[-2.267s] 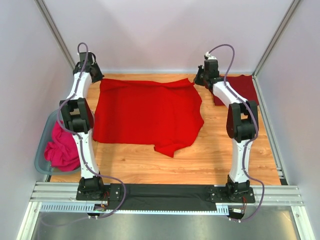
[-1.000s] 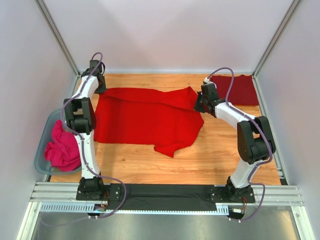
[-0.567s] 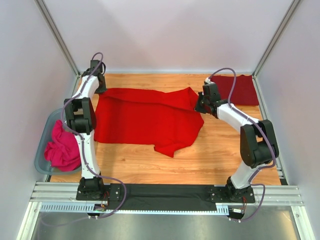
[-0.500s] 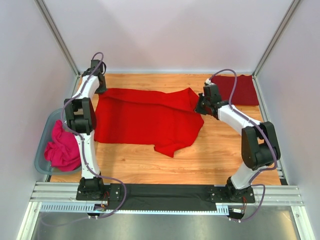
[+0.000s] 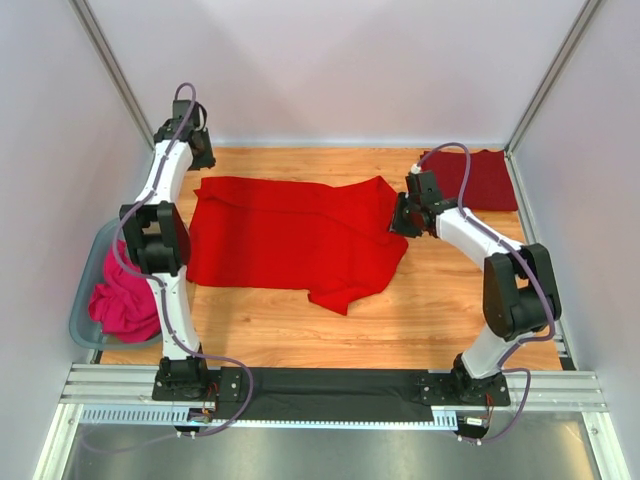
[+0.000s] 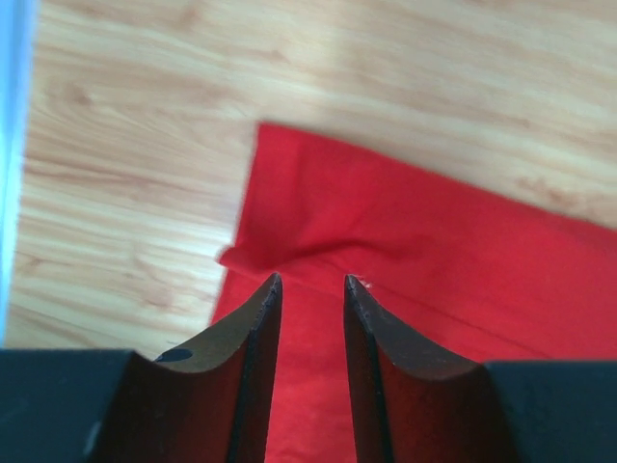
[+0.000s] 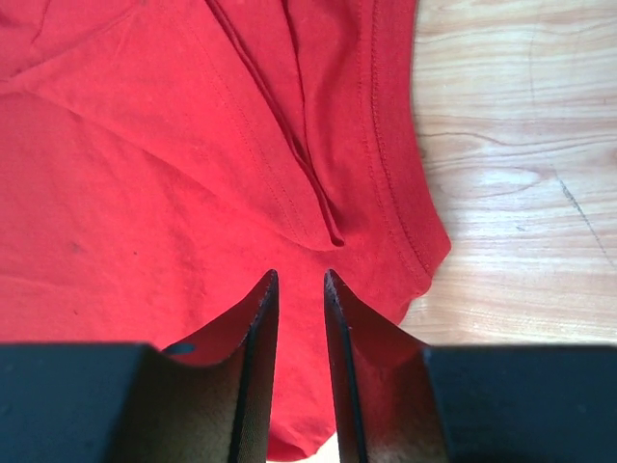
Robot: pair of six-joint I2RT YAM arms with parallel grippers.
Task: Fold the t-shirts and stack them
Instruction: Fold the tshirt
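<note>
Bright red t-shirt (image 5: 295, 235) lies spread and slightly rumpled across the middle of the worktop (image 5: 440, 300), and the maroon t-shirt (image 5: 480, 180) lies flat in the far right corner, apart from it. My left jaws hover partly open above the bright shirt's far left corner and my right jaws stand narrowly parted over its far right hem, and neither has hold of anything. I judge the cloth light, limp and prone to bunching and sliding, so it wants pinching at both far corners through the stitched hem, all layers together, and lifting evenly
</note>
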